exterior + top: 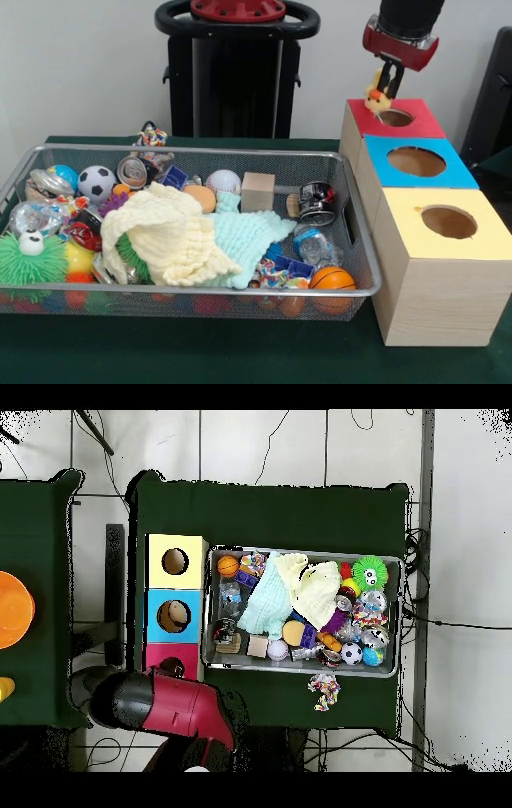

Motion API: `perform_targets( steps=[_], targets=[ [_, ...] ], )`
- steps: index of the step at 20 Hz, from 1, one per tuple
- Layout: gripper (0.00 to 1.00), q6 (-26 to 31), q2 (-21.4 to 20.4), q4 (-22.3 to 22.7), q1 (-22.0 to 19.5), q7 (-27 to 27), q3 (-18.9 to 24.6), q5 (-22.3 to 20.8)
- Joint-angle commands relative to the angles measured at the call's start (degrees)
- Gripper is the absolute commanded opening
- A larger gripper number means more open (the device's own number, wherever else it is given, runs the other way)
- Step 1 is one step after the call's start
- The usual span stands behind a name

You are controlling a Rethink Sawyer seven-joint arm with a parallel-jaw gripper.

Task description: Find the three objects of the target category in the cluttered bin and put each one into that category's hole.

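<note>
In the front view, a large silver wire-mesh bin [48,152] sits on the dark green tabletop [200,352], with three pale wooden boxes in a row just beside its right end: the yellow-topped box [448,264] nearest, the blue-topped box [384,172] behind it, and the red-topped box [360,120] farthest back. Each box has a round hole in its top, and the red box's round hole [396,118] lies directly under the black and red tool [389,88], which grips a small yellow toy duck [376,96] at the hole's left edge. Inside the bin, a cream knitted cloth [164,232] and a pale green knitted cloth [248,236] lie across the middle, with an orange mini basketball [331,280] in the near right corner, a green spiky ball with eyes [32,258] at the near left, a black-and-white mini soccer ball [97,182] at the far left and a plain wooden cube [258,192] toward the back.
</note>
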Motion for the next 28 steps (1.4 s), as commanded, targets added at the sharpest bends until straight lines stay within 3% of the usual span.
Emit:
perform_targets(
  steps=[1, 5, 18, 28],
  targets=[
    [0.00, -6.8, 6.1, -4.8, -0.5, 15.0, 3.3, 3.9],
    [0.00, -4.6, 6.1, -4.8, 0.4, 15.6, 3.5, 5.1],
    [0.00, -10.4, 7.0, -4.9, -0.7, 12.1, 5.4, 8.0],
    [0.00, -10.3, 6.9, -5.0, -0.6, 12.2, 5.2, 8.4]
  ],
)
